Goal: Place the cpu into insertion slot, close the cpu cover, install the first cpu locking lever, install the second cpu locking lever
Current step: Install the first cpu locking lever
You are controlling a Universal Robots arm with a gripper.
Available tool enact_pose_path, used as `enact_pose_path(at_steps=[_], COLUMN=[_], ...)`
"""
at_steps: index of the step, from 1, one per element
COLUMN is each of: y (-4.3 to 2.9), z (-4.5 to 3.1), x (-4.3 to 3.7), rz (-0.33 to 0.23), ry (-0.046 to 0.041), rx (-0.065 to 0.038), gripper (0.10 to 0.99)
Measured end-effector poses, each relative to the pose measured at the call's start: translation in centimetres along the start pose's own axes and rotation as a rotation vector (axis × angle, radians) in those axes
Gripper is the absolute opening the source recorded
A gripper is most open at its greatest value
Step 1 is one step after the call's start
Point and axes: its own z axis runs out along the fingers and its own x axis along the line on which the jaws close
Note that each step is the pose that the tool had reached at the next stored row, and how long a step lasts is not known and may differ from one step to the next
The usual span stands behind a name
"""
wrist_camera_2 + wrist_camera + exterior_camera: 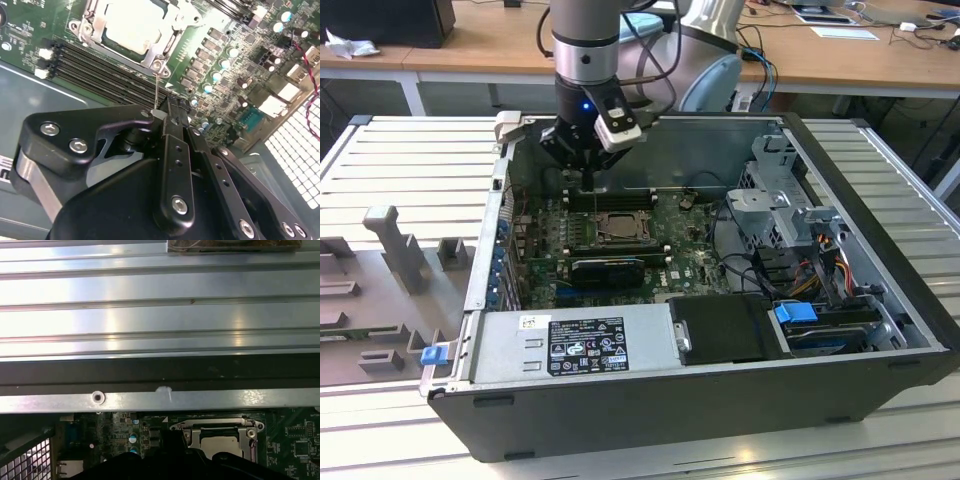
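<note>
Closed narrow in the second wrist view, gripper (pixel 167 107), and apparently pinching the free tip of a thin wire lever (pixel 156 87); contact point half hidden behind the fingers, so not fully sure. Running straight from those fingertips up to the near corner of the slot (pixel 156 64).

Seated in that slot already, cpu (pixel 131 25), pale face showing through the window of the cover (pixel 172 35), lying flat down over it. Same pale face also in the first wrist view (pixel 223 440).

Just beside the slot edge, between it and the gripper, long black memory slots (pixel 100 70), parallel and close together. Little free room there. More open green board (pixel 30 20) on the far side of the socket.

In the exterior view, hanging vertical inside the open case (pixel 720 140), gripper (pixel 588 180), close to the back wall and directly above the memory slots, with the socket just in front. Near the case rim (pixel 160 402) in the first wrist view, with the ribbed metal table (pixel 160 315) beyond.

Further out: a black card (pixel 608 268) in front of the socket, then the grey power supply (pixel 580 340) along the front edge. Well apart toward the exterior view's right, a drive cage (pixel 775 200) with loose cables. Open space above the board around the arm.
</note>
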Motion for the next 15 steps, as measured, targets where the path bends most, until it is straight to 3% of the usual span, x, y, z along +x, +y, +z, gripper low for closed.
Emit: enact_pose_path(at_steps=[15], y=[0.07], z=[0.08], x=[-2.11], rz=[0.000], ry=[0.0000], rx=[0.000], gripper=[0.106])
